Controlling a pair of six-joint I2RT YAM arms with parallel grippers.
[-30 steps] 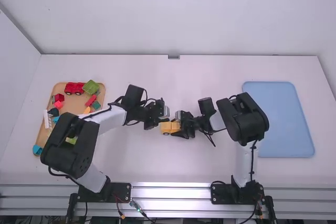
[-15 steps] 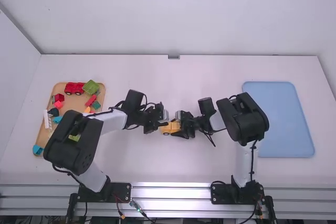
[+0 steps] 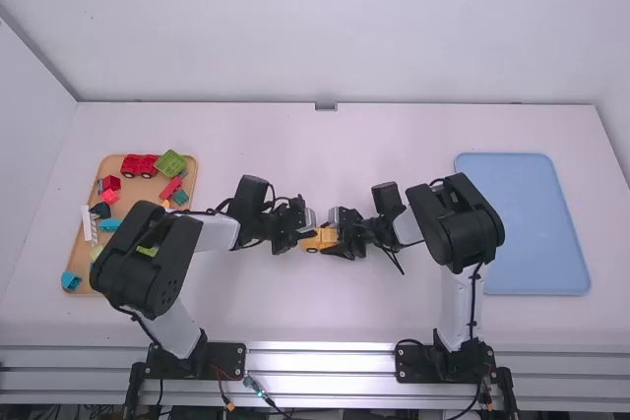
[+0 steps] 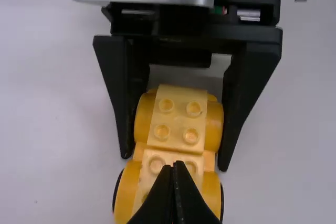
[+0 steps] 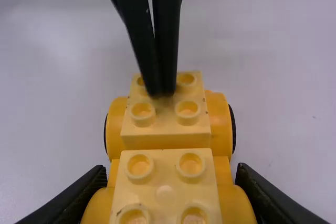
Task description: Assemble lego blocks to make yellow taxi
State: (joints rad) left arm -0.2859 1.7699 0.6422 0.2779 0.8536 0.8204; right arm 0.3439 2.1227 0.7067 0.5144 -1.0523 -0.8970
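Note:
In the high view my left gripper (image 3: 308, 234) is at the yellow car (image 3: 322, 239), facing my right gripper (image 3: 337, 242), which holds the car from the other side. The left wrist view has the closed fingertips of my left gripper (image 4: 178, 165) over studs of the yellow car (image 4: 178, 121); the other arm's fingers flank its far part. In the right wrist view the black fingers of my right gripper (image 5: 170, 182) stand one on each side of the yellow car (image 5: 165, 135). The left gripper's tips are at the studs on its far part; contact is unclear.
At the left, a wooden tray (image 3: 83, 268) holds a red car (image 3: 139, 165), a green block (image 3: 170, 164) and several other coloured pieces, partly beneath the left arm. A blue tray (image 3: 522, 223) lies at the right. A white strip (image 3: 90, 224) rests along the wooden tray's left edge.
The left arm's elbow has shifted a little right and its gripper's fingers now cover part of the car's top. My right gripper has stayed in place, holding the car.

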